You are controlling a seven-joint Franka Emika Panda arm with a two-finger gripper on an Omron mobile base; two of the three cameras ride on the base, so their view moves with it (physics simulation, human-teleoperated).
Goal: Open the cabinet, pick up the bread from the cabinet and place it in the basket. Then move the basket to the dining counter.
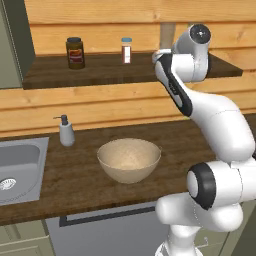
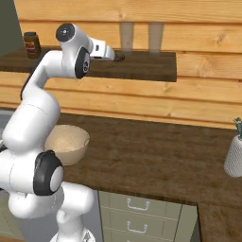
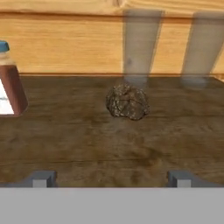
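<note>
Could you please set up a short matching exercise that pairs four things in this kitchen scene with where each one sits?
Things:
1. bread
2. basket
3. soap dispenser
4. dark jar

Places:
A. counter, beside the sink
B. shelf, at its left end
C. shelf, ahead of the open jaws
D. counter, in front of the arm

Pairs: 1-C, 2-D, 3-A, 4-B

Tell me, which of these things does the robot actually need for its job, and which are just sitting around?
Needed for the job:
- bread, the dark lump on the shelf ahead of the open claw
- basket on the counter

Just sitting around:
- dark jar on the shelf
- blue-capped bottle on the shelf
- soap dispenser
- sink
- white vase
</note>
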